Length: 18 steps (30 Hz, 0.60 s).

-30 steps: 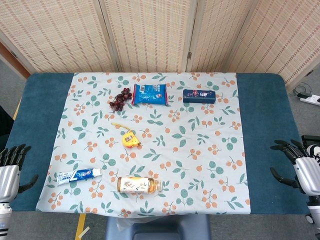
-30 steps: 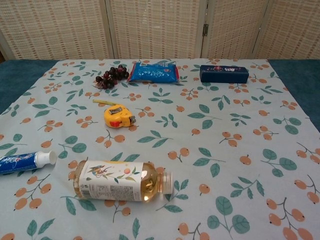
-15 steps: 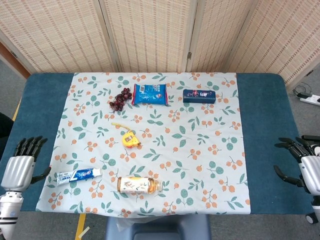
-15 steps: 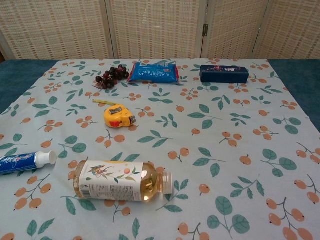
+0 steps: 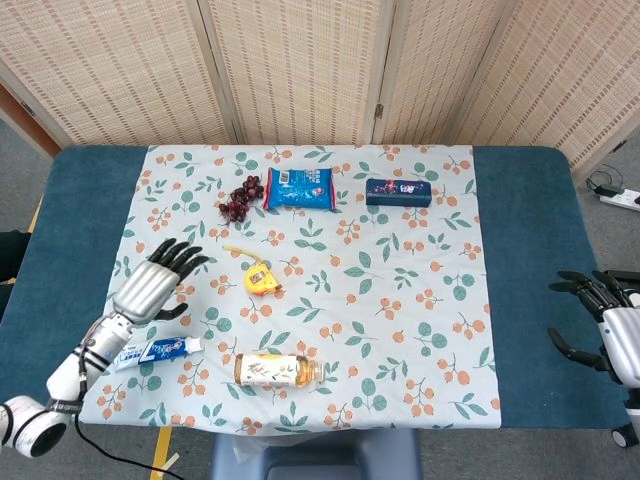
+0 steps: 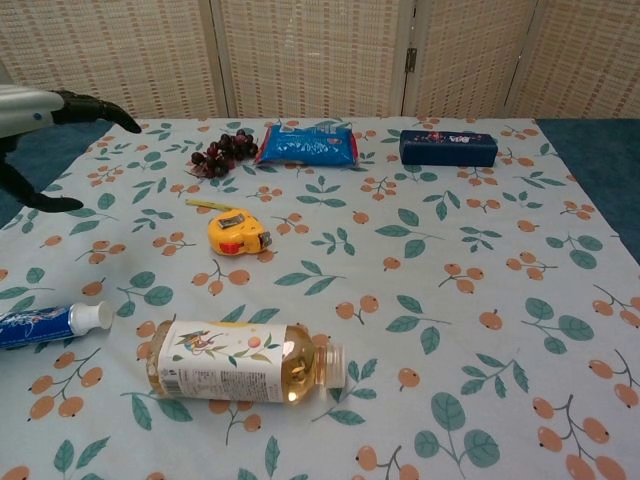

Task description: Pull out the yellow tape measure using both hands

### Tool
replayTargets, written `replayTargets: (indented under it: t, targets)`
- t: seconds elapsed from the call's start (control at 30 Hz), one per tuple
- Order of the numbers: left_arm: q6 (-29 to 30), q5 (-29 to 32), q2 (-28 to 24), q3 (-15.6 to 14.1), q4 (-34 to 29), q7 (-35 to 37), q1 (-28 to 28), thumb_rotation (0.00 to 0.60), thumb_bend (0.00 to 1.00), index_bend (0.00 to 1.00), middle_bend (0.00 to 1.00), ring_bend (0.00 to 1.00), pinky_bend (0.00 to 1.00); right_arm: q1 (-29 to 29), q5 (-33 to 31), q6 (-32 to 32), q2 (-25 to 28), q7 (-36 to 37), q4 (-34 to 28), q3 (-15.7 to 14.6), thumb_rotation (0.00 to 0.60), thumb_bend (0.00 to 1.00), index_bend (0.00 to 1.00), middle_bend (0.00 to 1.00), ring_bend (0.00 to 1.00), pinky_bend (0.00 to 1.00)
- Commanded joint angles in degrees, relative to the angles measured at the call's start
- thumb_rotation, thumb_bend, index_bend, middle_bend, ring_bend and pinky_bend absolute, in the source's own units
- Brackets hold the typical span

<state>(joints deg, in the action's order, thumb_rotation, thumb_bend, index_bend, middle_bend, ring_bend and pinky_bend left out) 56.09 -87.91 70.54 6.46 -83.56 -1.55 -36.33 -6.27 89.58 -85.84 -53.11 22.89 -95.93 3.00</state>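
The yellow tape measure (image 5: 260, 279) (image 6: 238, 233) lies on the floral cloth left of centre, a short length of yellow tape sticking out toward the back left. My left hand (image 5: 156, 283) (image 6: 45, 125) hovers over the cloth to the left of the tape measure, fingers spread, holding nothing. My right hand (image 5: 604, 320) is at the table's right edge over the blue surface, far from the tape measure, fingers apart and empty. It does not show in the chest view.
A toothpaste tube (image 5: 155, 351) and a lying tea bottle (image 5: 278, 369) sit near the front left. Grapes (image 5: 240, 197), a blue snack packet (image 5: 300, 188) and a dark blue box (image 5: 398, 192) line the back. A folding screen (image 5: 320, 70) stands behind the table.
My left hand has swung from the table's left edge inward over the cloth, toward the tape measure. The right hand has barely moved.
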Motion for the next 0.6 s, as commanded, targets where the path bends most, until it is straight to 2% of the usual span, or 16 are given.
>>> replayTargets:
  t: [0.03,0.6]
  targets:
    - [-4.65,-1.96,2.79,-0.53,3.83,1.25,-4.2,0.6,0.33,0.18,0.13,0.06,0.0,0.08,-0.16,0.09,-0.01,0.06,0.05,-0.01,0.6,0.36,0.29,0.21,0.24,0.09]
    - [-13.65,-3.37,14.33,-2.1,18.61,4.74,-14.71,0.6,0.33,0.14,0.06,0.03,0.0,-0.11,-1.59,1.57,0.03,-0.88,-0.45,0.5,0.6,0.36,0.29,0.21,0.24,0.09]
